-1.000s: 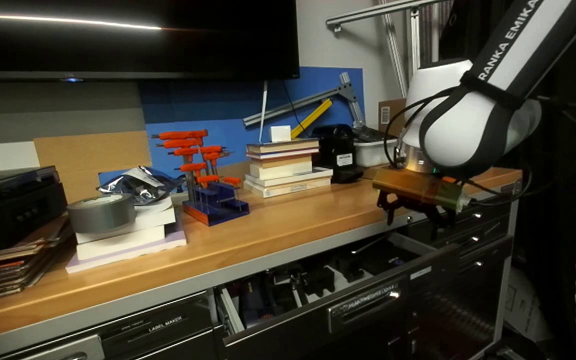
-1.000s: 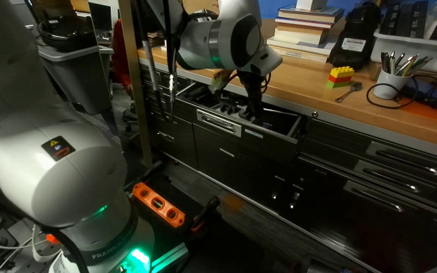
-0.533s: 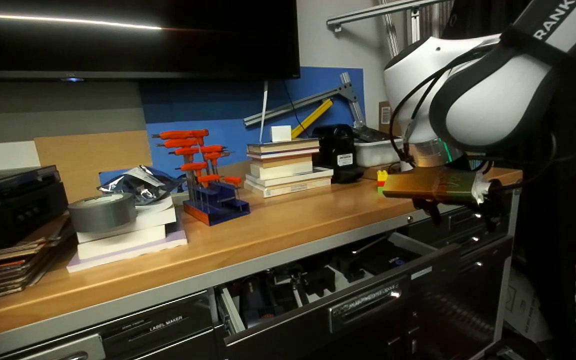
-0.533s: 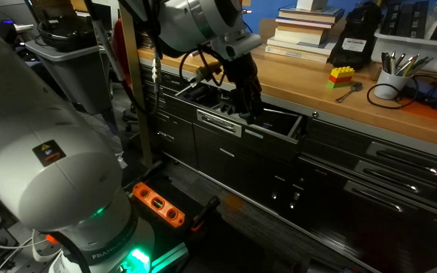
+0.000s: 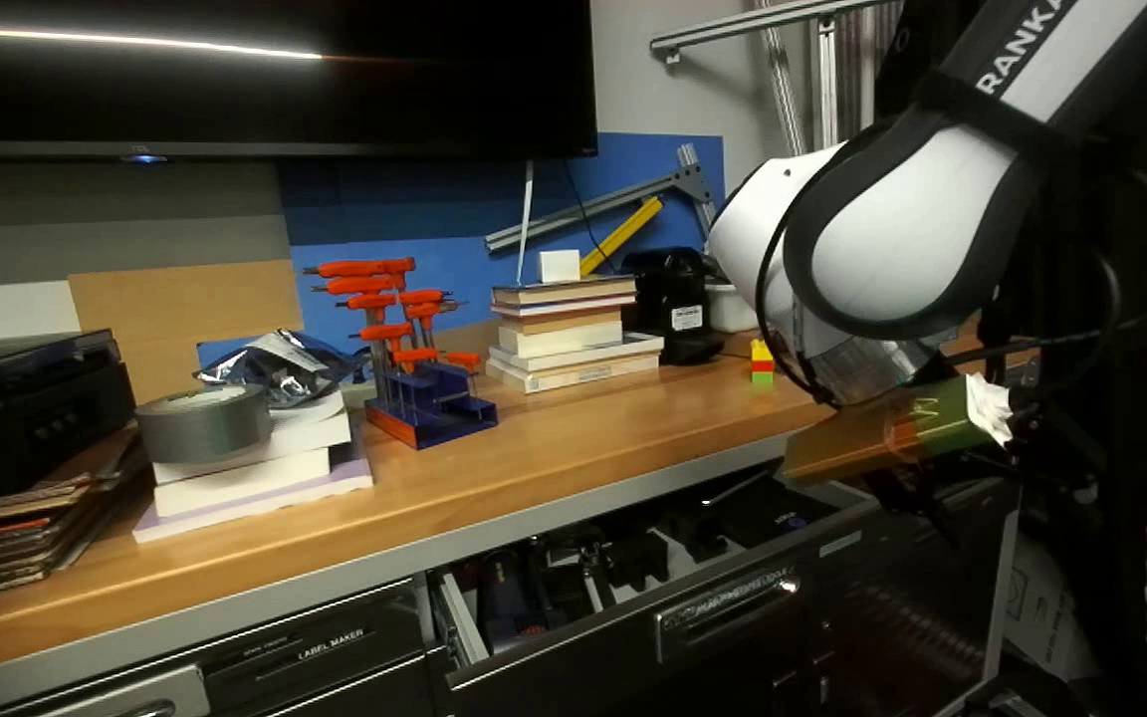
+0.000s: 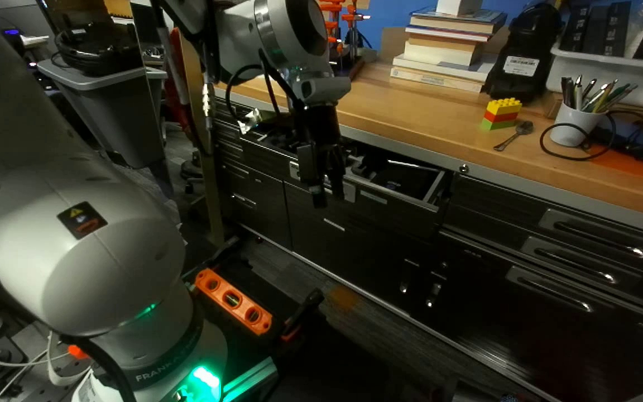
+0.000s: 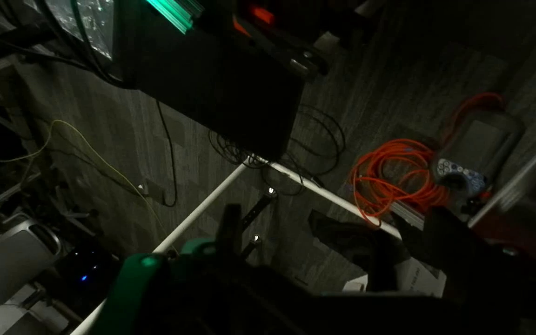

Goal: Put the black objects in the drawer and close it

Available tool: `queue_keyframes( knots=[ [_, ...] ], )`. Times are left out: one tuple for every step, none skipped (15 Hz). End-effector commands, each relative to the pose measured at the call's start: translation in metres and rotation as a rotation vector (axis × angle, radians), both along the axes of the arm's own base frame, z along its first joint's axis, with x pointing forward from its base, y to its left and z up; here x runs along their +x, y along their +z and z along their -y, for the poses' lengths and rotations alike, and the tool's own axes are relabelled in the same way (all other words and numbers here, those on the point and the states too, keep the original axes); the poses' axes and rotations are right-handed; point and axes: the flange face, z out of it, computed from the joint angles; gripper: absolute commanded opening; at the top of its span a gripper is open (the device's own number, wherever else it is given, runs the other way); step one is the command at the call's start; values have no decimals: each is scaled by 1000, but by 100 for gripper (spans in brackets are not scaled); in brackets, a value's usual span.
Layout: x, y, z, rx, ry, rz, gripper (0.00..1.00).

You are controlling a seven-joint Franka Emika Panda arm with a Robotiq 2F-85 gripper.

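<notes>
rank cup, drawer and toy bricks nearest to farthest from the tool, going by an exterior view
1. The drawer: open, just behind the tool in an exterior view.
2. The bricks: on the counter, to the tool's right in the picture.
3. The cup: also on the counter, farther right, past the bricks.

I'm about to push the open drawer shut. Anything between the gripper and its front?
Nothing visible: the gripper hangs in front of the open drawer, with no object seen between them. Whether the black objects inside sit low enough for the drawer to close, I cannot tell.
</notes>
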Motion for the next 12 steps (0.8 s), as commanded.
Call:
queue_keyframes(
  knots=[
    [5,-20,3,105,39,-95,100],
    [6,-29,4,145,53,-108,100],
    [7,-35,5,182,64,-120,100],
    [7,-44,4,221,75,-124,100],
    [9,-52,4,263,83,-126,100],
    [10,-59,4,300,89,-127,100],
    [12,-66,4,340,92,-121,100],
    [14,-71,3,376,96,-117,100],
    [16,-78,2,412,96,-118,100],
    [18,-85,0,434,84,-124,100],
    [20,-91,-1,460,86,-127,100],
    [22,-96,-2,486,76,-122,100]
  ],
)
